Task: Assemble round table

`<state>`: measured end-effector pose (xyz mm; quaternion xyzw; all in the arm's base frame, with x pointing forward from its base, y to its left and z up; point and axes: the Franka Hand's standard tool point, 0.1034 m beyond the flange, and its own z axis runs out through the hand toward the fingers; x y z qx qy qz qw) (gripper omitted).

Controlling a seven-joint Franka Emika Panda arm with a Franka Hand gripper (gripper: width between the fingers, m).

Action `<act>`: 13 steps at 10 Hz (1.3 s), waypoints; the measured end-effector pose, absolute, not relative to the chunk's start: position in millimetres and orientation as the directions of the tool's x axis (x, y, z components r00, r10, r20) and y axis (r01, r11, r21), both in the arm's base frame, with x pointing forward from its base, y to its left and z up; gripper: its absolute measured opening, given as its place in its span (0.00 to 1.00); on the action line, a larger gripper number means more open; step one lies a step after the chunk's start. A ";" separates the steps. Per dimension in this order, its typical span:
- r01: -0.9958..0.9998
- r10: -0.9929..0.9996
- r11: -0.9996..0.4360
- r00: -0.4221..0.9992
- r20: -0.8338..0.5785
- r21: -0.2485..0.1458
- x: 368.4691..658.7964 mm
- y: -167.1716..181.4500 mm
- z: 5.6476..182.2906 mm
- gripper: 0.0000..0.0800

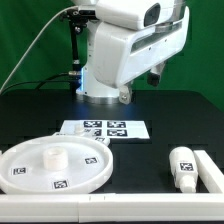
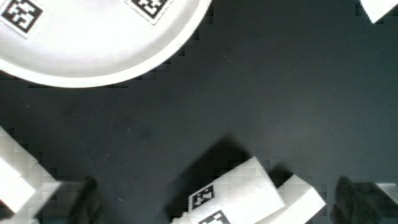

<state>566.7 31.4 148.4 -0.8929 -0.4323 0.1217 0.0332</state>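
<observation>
The round table top, a large white disc (image 1: 55, 165) with a raised rim, a central hub and square tags, lies flat at the exterior view's front left. It also shows in the wrist view (image 2: 89, 35). The short white leg (image 1: 183, 166) lies on the black table at the exterior view's front right. I cannot make out a separate base piece. My gripper (image 1: 156, 73) hangs high under the arm, far above all parts. In the wrist view the gripper (image 2: 214, 204) is open and empty, with its dark blurred fingers (image 2: 64, 205) wide apart.
The marker board (image 1: 105, 129) lies flat in the middle of the table in front of the robot base (image 1: 100, 88), and the short white leg shows between my fingers in the wrist view (image 2: 240, 190). A white rail (image 1: 211, 170) lies just beside the leg. A white strip (image 1: 100, 208) runs along the front edge.
</observation>
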 end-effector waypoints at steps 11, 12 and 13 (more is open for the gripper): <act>0.738 0.747 -0.663 0.642 -0.173 -0.121 544.6 15.8 160.1 0.81; 0.715 0.728 -0.685 0.667 -0.160 -0.138 537.3 14.6 158.3 0.81; 0.660 0.689 -0.724 0.710 -0.149 -0.201 533.9 15.5 153.6 0.81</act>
